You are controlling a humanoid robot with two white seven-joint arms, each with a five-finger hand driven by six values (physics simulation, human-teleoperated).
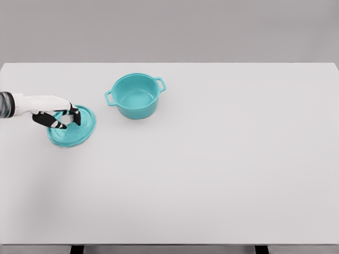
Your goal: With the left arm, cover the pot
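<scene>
Your plain white counter [212,180] carries the round teal lid [72,126], left of the open teal two-handled pot [135,96]. Left hand [62,117] curled over its centre knob; grip unconfirmed. Rigid, likely light, slick; hold the knob.

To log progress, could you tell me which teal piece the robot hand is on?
The flat lid at the table's left, under the left robot hand; the two-handled pot stands apart, uncovered.

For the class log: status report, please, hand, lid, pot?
Left robot hand over lid, fingers curled at its knob. Lid flat on table, left of pot. Pot open, path clear.
</scene>
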